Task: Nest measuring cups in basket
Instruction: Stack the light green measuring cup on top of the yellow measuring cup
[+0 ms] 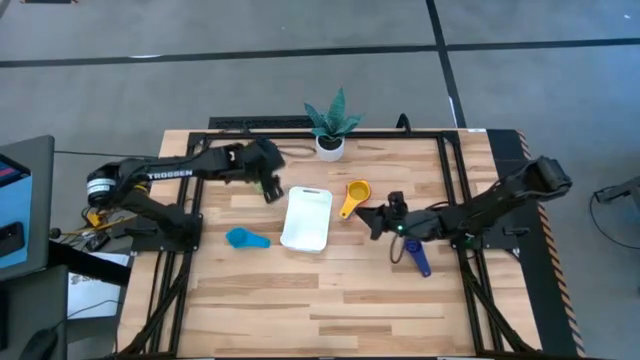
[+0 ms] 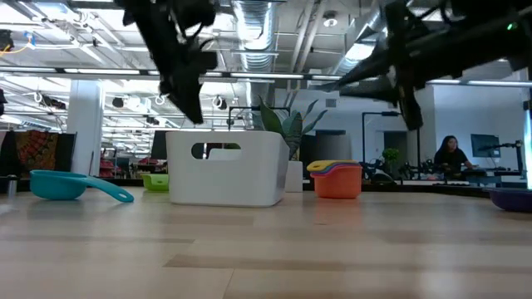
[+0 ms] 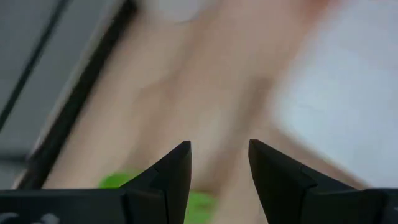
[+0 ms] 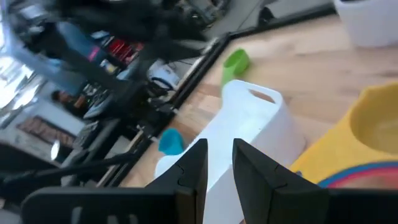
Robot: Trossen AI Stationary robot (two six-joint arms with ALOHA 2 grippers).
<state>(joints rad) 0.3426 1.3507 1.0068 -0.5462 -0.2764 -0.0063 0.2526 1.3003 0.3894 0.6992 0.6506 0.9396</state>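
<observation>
The left gripper hangs empty with its fingers parted above the green measuring cup, just off the white basket's far left corner. The right gripper, fingers apart and holding nothing, hovers beside the stacked yellow cup, right of the basket. The light blue cup lies left of the basket, the navy cup toward the tabletop's right edge.

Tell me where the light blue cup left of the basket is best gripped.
Probably by the flat handle of the light blue cup, which points toward the basket. Come from above, fingers across the handle's narrow width; the round bowl looks wider. The left gripper is nearer.
</observation>
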